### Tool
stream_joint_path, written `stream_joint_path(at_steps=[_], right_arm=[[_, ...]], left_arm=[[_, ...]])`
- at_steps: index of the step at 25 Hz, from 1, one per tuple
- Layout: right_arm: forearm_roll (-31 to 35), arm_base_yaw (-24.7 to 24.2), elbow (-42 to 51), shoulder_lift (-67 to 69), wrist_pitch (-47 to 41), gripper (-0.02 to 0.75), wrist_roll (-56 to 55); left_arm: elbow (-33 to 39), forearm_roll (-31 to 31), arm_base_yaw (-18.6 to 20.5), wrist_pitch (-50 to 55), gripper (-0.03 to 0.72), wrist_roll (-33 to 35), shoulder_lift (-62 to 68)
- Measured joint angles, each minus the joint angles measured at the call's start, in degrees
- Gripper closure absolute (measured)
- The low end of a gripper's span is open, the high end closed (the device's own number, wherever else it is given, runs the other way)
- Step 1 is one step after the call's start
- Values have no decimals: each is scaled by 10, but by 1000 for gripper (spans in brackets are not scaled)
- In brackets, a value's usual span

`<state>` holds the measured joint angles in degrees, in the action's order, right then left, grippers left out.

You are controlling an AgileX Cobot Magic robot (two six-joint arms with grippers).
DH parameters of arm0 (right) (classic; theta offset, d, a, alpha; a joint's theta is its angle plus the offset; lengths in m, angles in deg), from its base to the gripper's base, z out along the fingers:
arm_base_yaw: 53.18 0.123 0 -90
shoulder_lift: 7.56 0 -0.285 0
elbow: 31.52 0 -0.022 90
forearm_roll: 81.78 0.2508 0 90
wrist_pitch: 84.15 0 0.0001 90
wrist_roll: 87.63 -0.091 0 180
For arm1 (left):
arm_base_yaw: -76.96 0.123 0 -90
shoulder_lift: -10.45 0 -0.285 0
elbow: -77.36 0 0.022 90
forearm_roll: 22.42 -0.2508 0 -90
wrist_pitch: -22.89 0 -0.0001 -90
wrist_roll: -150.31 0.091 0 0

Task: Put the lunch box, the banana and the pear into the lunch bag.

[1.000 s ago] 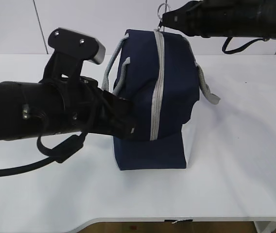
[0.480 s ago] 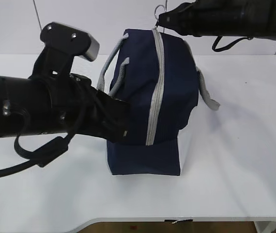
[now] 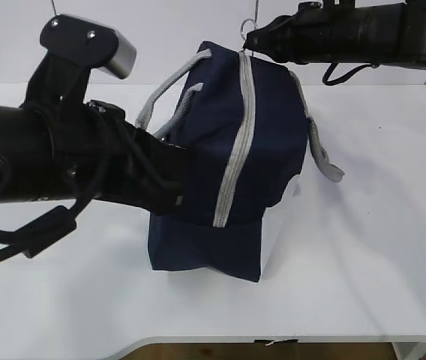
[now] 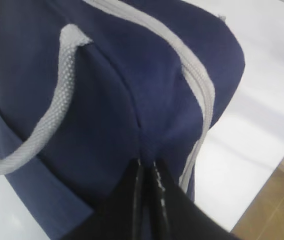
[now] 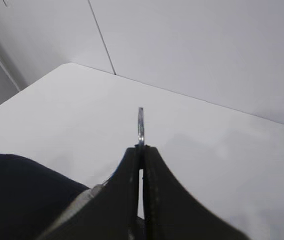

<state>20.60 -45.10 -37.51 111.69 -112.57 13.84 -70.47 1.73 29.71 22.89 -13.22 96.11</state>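
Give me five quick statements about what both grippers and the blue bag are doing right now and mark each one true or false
1. The right gripper is shut on the metal ring pull of the zipper. True.
2. The left gripper is open and hovers clear of the lunch bag. False: its jaws are pinched shut on a fold of the bag's navy fabric.
3. The grey zipper looks closed along the side that shows. True.
4. The banana lies on the table beside the bag. False: no banana, pear or lunch box shows in any view.
5. A grey webbing handle hangs loose on the bag's right side in the exterior view. True.
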Motion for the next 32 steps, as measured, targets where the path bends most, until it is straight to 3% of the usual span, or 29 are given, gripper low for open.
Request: stream_joint_path(at_steps=[7,15,25,32], right_arm=[[-5,3,0,0,33,731,14],[-64,3,0,0,50,731,-15],[-206,2,0,0,55,731,-147],[-306,-3,0,-13,26,731,-227]], left_arm=[[1,-4,0,9,695,0,-16],[1,-24,9,10,695,0,-20],[1,-28,103,12,695,0,-24],[1,-43,133,13,696,1,-24]])
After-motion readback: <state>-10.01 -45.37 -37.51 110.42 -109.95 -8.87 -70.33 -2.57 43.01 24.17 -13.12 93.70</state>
